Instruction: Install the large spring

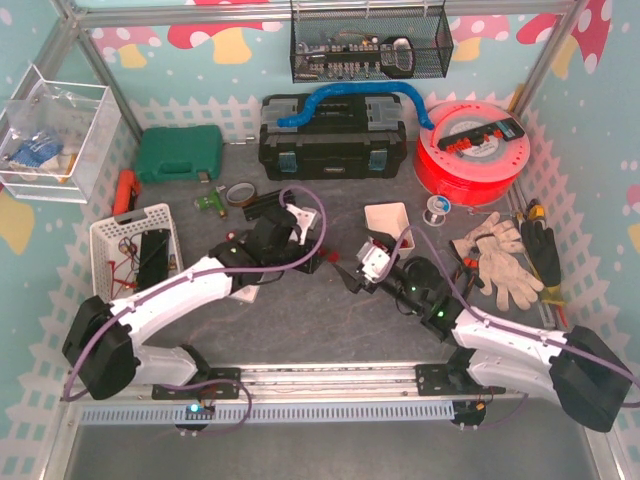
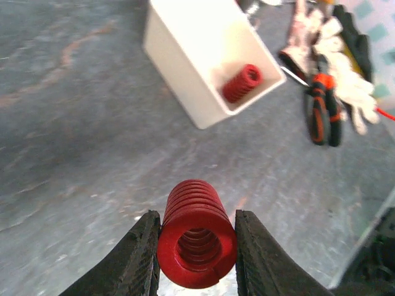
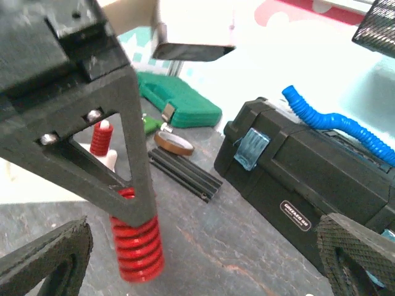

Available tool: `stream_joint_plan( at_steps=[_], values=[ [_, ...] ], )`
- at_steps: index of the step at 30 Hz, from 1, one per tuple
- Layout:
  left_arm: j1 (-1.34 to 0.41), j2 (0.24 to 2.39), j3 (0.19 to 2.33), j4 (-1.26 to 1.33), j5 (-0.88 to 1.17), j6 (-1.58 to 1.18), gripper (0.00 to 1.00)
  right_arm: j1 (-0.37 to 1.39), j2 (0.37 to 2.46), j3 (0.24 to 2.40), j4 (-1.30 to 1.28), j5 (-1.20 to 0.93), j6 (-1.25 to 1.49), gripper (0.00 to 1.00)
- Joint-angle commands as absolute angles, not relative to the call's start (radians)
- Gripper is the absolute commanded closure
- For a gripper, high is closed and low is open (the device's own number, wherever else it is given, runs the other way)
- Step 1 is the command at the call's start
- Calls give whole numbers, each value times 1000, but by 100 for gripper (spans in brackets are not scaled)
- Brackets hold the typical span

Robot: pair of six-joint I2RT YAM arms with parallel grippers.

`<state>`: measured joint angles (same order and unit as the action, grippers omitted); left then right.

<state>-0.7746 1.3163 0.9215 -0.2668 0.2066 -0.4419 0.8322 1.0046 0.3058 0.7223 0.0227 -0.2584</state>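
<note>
Grey tabletop [image 2: 74,123]: left gripper [image 2: 196,259] clenches the large spring [image 2: 196,237], pickup done, install left; right gripper [image 3: 203,256] sits spread open.

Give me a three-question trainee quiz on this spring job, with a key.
1. True or false: the left gripper is shut on the large red spring.
2. What lies in the white bin? A) a smaller red spring B) a hammer C) a battery
3. Fill in: the hose on the black toolbox is ____.
Key: 1 true; 2 A; 3 blue.
</note>
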Motion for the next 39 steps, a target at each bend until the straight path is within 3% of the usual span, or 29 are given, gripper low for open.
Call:
stream_joint_plan(
  at_steps=[1,7,13,27,39],
  values=[
    [-735,1246,973,-409,54,-468,100,836,959,310,678,78,-142,1],
    [-659,1158,998,-573,-75,-497,100,833,971,398,513,220,-18,1],
    [-530,1054,1006,-710,-191,-565,100,832,962,364,564,268,-2,1],
    [-224,1030,990,-915,-155,-564,100,828,938,342,567,331,2,1],
    [-148,1076,944,-1019,-82,-560,100,827,921,334,568,363,10,1]
  ],
)
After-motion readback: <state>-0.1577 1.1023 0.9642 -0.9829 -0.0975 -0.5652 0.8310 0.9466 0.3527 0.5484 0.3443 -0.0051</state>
